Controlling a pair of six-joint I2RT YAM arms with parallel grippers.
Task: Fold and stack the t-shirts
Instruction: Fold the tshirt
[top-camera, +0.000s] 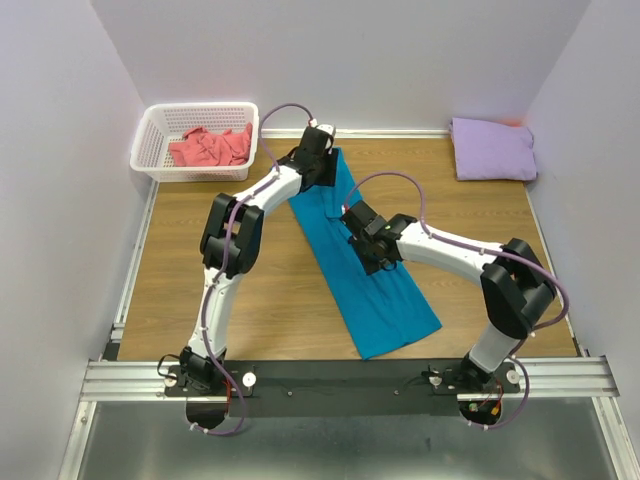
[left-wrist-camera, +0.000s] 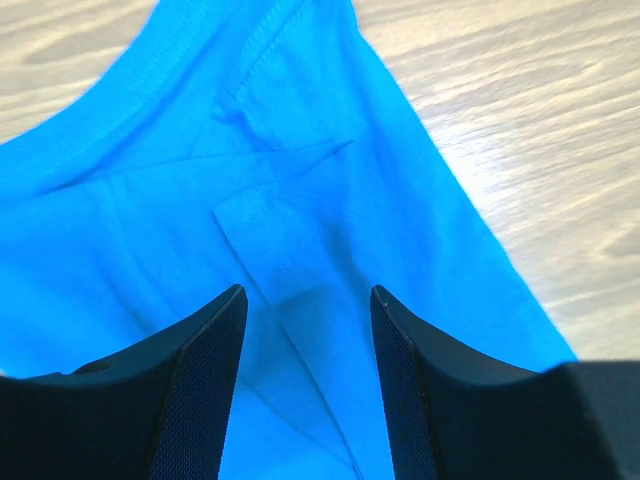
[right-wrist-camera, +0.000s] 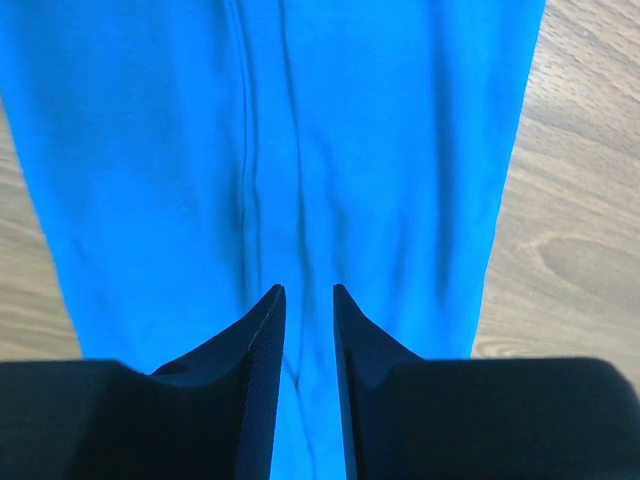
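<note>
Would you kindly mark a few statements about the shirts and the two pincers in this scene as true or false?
1. The teal shirt lies on the table as a long narrow strip. True.
2. The lavender shirt sits in the basket. False: it lies folded at the table's far right corner; the coral-pink shirt is in the basket.
3. The left pincer has its jaws apart above the teal shirt's collar end. True.
4. The right pincer hovers over the basket. False: it is over the teal shirt's middle.
</note>
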